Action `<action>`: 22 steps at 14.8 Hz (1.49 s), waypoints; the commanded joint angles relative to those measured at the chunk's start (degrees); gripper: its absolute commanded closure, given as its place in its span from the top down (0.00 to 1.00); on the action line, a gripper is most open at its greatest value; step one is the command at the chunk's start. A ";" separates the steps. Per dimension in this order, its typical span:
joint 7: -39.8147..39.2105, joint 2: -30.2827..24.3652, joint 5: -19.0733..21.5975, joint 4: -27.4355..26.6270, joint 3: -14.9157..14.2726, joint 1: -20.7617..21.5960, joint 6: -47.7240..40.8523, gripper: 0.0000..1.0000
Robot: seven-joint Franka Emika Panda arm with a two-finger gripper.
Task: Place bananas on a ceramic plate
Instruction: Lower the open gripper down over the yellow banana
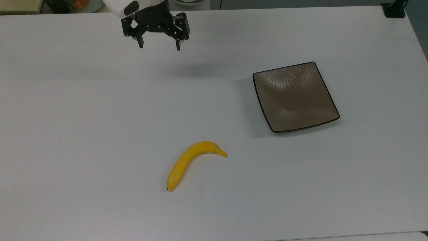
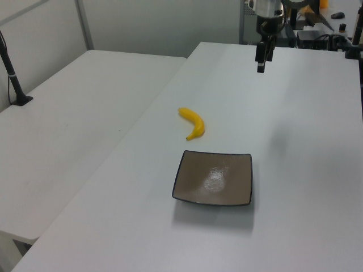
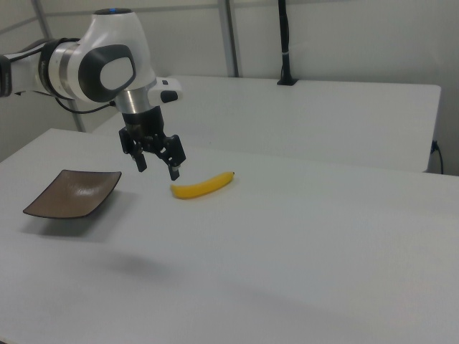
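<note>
Claw hangs wide open, empty, above table; unmarked banana lies apart from plate.

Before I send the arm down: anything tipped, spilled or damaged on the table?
Nothing stands out. The banana lies whole on the white table, apart from the ceramic plate, which sits flat and bare. The gripper hangs open above the table, holding nothing.

We record: one white table under the jaws; a second white table beyond; pale wall panels; black post clamped behind.
</note>
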 commanded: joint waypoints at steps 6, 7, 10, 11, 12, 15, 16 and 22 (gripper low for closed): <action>0.43 1.67 1.21 -0.59 -0.97 0.84 3.84 1.00; 2.43 2.29 1.21 -0.50 -0.97 1.02 4.02 1.00; 14.02 4.48 1.30 0.29 -0.97 1.19 9.19 1.00; 18.14 5.45 1.30 0.90 -0.97 1.37 10.60 1.00; 22.62 7.11 1.21 2.12 -0.97 2.07 12.09 1.00; 34.85 12.99 0.07 7.04 -0.97 3.47 16.66 1.00; 38.02 14.75 -0.10 8.62 -0.97 3.65 17.29 1.00; 56.38 24.68 -4.67 14.95 -0.53 5.58 27.02 1.00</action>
